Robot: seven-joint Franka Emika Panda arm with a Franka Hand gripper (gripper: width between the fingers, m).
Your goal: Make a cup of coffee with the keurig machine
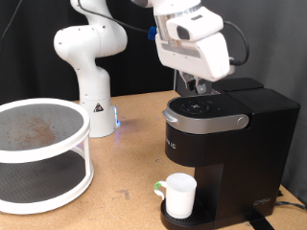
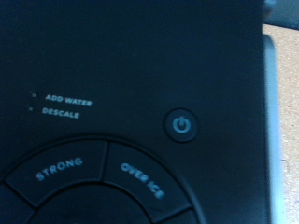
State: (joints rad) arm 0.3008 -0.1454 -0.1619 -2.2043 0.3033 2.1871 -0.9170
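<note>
The black keurig machine [image 1: 225, 149] stands at the exterior view's right with its lid down. A small white cup [image 1: 179, 195] sits on its round drip tray under the spout. My gripper [image 1: 199, 88] hangs just above the machine's top button panel; its fingers are hard to make out against the machine. The wrist view is filled by the machine's black top [image 2: 131, 56], with the round power button [image 2: 182, 124], the "ADD WATER" and "DESCALE" labels, and the "STRONG" and "OVER ICE" buttons. No fingers show in the wrist view.
A white two-tier round rack [image 1: 40, 153] stands at the exterior view's left. The arm's white base [image 1: 91, 72] is behind it on the wooden table [image 1: 125, 163].
</note>
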